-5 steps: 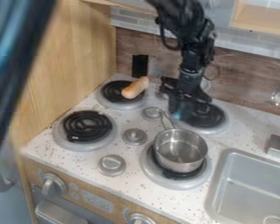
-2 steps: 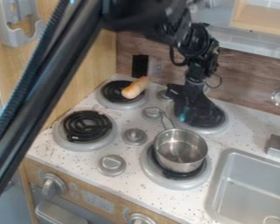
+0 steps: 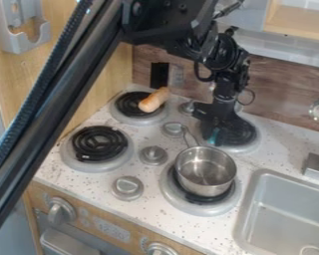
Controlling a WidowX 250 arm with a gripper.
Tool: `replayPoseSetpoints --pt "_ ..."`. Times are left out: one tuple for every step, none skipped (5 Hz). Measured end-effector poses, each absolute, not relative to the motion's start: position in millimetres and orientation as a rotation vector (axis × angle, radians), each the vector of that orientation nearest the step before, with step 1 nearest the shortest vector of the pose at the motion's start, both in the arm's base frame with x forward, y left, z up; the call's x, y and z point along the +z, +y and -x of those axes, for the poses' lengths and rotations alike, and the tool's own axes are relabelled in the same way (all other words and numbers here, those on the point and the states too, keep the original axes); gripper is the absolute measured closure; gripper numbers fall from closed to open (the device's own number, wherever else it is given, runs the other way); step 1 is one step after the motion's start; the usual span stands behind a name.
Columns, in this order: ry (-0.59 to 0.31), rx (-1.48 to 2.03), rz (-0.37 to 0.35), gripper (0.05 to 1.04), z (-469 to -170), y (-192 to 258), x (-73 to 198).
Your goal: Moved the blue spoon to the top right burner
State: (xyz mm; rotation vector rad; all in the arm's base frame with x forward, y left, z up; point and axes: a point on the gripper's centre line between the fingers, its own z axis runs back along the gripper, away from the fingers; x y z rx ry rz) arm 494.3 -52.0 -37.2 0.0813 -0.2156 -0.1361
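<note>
Hangs, as gripper (image 3: 219,130), pointing down over the top right burner (image 3: 246,134); cannot be told as open or closed. Bears printed digits, as oven panel (image 3: 113,230), well apart from the gripper, toward the lower left. Shows, as blue spoon (image 3: 213,136), a small bright part right at the gripper's lower end; cannot be told as gripped or merely touched.

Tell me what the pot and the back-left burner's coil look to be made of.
Pot: likely stainless steel, smooth and shiny, going by its silvery wall and bright reflections.
Coil: dark, duller black, perhaps painted metal or plastic; the look leaves it open.
</note>
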Motion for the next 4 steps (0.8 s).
replayPoseSetpoints --pt "-0.210 -0.154 -0.068 0.434 -493 -54 -39" --pt "-0.180 -0.170 -0.065 0.136 -483 -54 -50" --pt "-0.219 -0.163 -0.066 0.062 -473 -51 -35" --pt "-0.305 -0.162 -0.069 0.080 -455 -48 -2"
